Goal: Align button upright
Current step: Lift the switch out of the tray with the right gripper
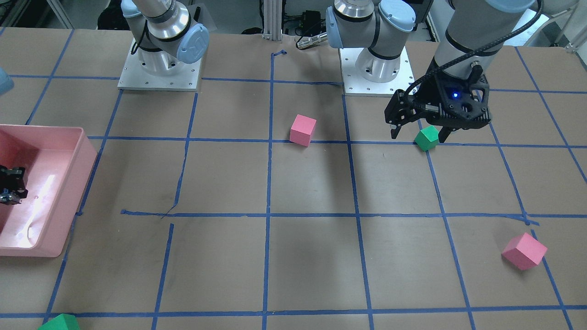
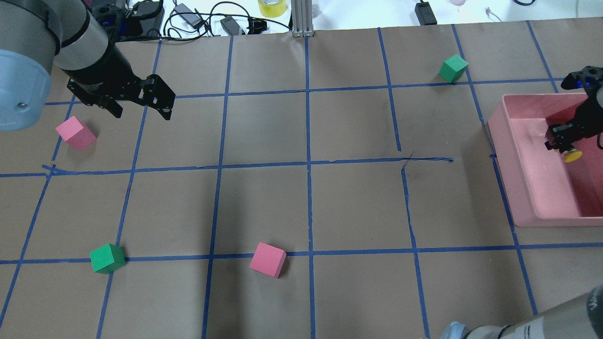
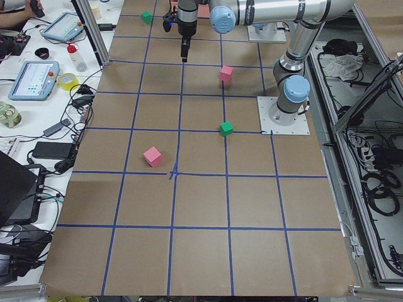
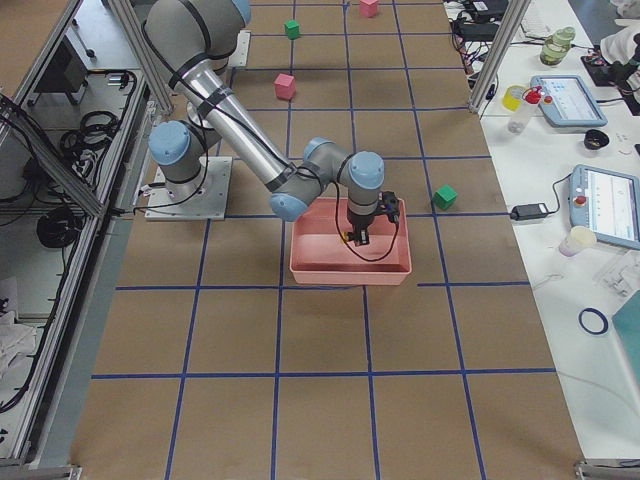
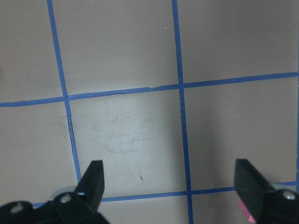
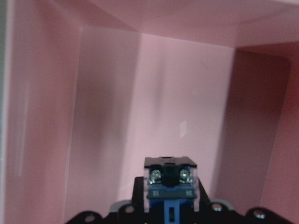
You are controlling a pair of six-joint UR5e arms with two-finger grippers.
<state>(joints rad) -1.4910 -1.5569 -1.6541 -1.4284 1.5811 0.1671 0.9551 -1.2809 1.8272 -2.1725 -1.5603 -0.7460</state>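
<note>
Button sits clamped in the right gripper's jaws inside the pink bin at right; left gripper hangs wide open near a pink cube.

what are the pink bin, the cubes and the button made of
Pink bin: likely plastic, glossy; glare streaks on its floor. Pink cube and green cube: matte, sharp-edged, possibly foam or painted wood. Button, held in the right gripper: yellow cap and dark body look like plastic, with metal screws.
</note>
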